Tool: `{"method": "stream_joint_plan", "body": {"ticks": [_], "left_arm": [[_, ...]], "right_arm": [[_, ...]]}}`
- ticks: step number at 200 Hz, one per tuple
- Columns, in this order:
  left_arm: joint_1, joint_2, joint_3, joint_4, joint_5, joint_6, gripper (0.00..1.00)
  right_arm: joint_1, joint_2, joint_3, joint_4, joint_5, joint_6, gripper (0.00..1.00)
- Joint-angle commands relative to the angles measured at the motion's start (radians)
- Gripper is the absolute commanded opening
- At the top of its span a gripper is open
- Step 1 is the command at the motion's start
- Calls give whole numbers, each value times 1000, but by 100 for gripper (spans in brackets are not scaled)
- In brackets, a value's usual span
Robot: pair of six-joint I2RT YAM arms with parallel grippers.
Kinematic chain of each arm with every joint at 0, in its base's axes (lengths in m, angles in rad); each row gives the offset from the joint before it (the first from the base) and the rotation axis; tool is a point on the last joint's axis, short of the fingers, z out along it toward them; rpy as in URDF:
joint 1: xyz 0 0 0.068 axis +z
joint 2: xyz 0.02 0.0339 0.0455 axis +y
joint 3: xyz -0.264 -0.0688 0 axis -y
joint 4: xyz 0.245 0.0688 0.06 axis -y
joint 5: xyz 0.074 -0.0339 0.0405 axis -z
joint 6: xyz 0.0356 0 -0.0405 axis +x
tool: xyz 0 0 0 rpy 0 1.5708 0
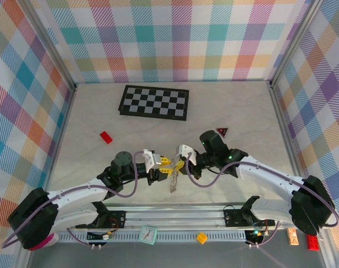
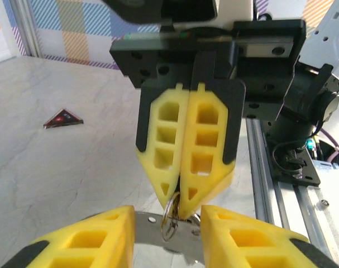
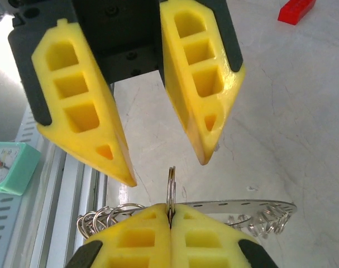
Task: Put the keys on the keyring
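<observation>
The keyring [image 1: 173,183] hangs edge-on between the two grippers, well above the table's near middle. It is a flat grey plate [image 3: 242,206] fringed with small wire loops. My right gripper [image 3: 170,212] is shut on one upright wire loop [image 3: 170,181] at the ring's rim. My left gripper [image 2: 168,216] faces it tip to tip, its yellow fingers [image 2: 85,237] apart on either side of the pinched loop and clear of it. In the top view the left gripper [image 1: 165,164] and right gripper [image 1: 177,166] nearly touch. The keys are out of view.
A checkerboard [image 1: 154,101] lies at the back. A red brick [image 1: 106,137] is at mid left and a red triangle [image 1: 221,132] at mid right. The aluminium rail [image 1: 175,215] runs along the near edge, with a teal clock [image 1: 148,234] below it.
</observation>
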Motion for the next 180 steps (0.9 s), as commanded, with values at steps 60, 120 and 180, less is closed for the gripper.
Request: {"method": "stream_joint_plan", "body": {"ticks": [60,120,180], "left_arm": [[-40,-38,143,-349,-44,162,32],[-42,-28,167,-373,-27,186,18],[-42,-30,146,-290,-8,162,0]], "right_arm": [[82,68,224,-358,123,-209,0],[102,92,274,-398,103,-235,0],[93,32,201,-250,73,-145,3]]}}
